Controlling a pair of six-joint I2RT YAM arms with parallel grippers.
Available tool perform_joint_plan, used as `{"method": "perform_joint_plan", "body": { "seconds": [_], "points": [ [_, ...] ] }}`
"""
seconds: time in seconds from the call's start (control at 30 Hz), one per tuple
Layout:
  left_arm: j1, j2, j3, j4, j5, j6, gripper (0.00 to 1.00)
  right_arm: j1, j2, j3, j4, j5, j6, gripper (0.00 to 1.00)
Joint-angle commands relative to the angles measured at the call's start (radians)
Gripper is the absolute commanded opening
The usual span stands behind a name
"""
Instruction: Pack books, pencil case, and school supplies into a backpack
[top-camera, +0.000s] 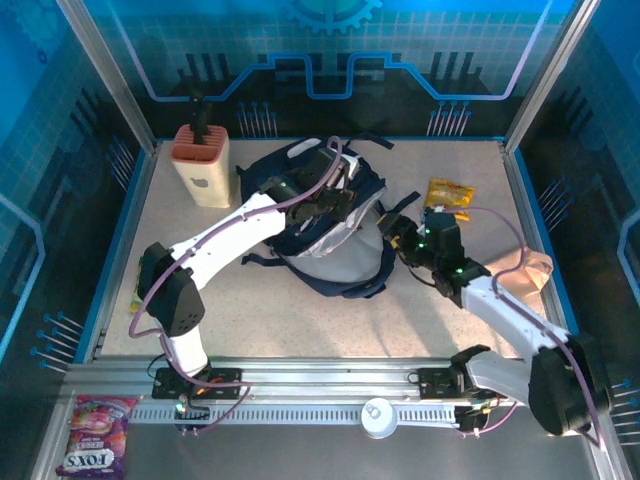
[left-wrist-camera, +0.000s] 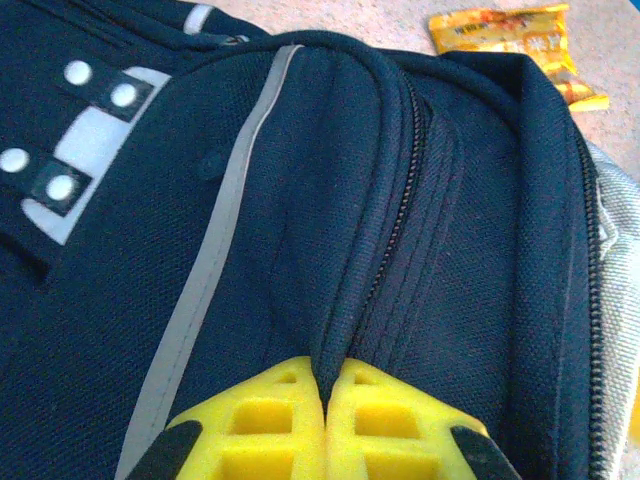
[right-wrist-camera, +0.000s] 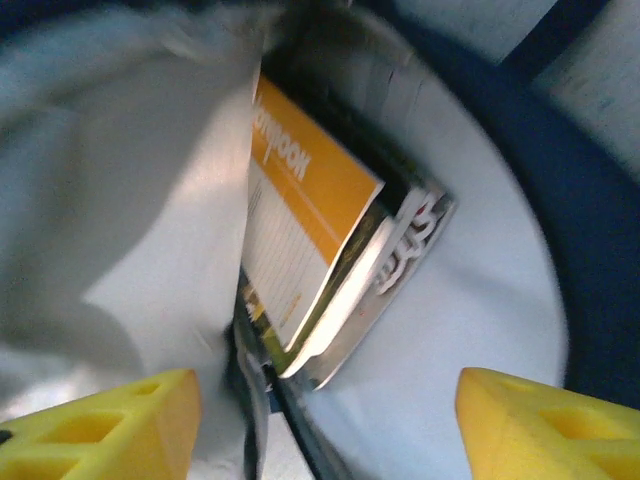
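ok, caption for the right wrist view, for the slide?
Right gripper open at the backpack mouth, books tucked against the pale lining.

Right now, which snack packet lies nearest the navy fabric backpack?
The yellow-orange packet, just right of the backpack; the purple one lies beyond the front rail.

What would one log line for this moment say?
left pincer: shut on navy-blue fabric backpack | right pincer: open at backpack mouth | thin paperback books: inside backpack
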Motion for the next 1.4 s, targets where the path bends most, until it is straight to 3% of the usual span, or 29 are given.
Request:
{"method": "perform_joint_plan", "body": {
  "seconds": [0.0,0.33,0.57,0.6,0.67,0.7,0.87,1.1,1.2,1.37],
  "points": [
    [-0.012,0.031,-0.01,0.016,0.092,0.021,0.0,-0.022,-0.075,0.063,-0.228,0.084,-0.151,0.74],
    [-0.018,0.143,0.017,0.012,0.106,-0.051,0.0,0.018,0.155,0.253,-0.333,-0.067,-0.28,0.82],
    [-0.014,0.242,0.099,0.03,0.095,-0.113,0.0,0.044,0.208,0.207,-0.386,0.022,-0.245,0.76],
    [-0.01,0.248,0.105,0.024,0.106,-0.119,0.06,0.041,0.206,0.198,-0.398,0.038,-0.245,0.76],
    [0.005,0.239,0.099,0.01,0.161,-0.141,0.3,0.031,0.199,0.181,-0.429,0.055,-0.249,0.73],
    [0.014,0.219,0.081,0.017,0.187,-0.155,0.37,0.027,0.192,0.177,-0.442,0.061,-0.254,0.73],
    [0.089,0.047,-0.094,0.089,0.324,-0.274,0.55,0.023,0.121,0.18,-0.496,0.093,-0.3,0.73],
    [0.226,-0.214,-0.42,0.178,0.289,-0.43,0.69,0.115,0.132,0.243,-0.571,0.122,-0.311,0.74],
    [0.304,-0.317,-0.581,0.22,0.255,-0.506,0.71,0.188,0.185,0.253,-0.56,0.133,-0.275,0.75],
    [0.441,-0.402,-0.771,0.294,0.308,-0.595,0.71,0.256,0.302,0.259,-0.538,0.123,-0.242,0.73]
  ]
}}
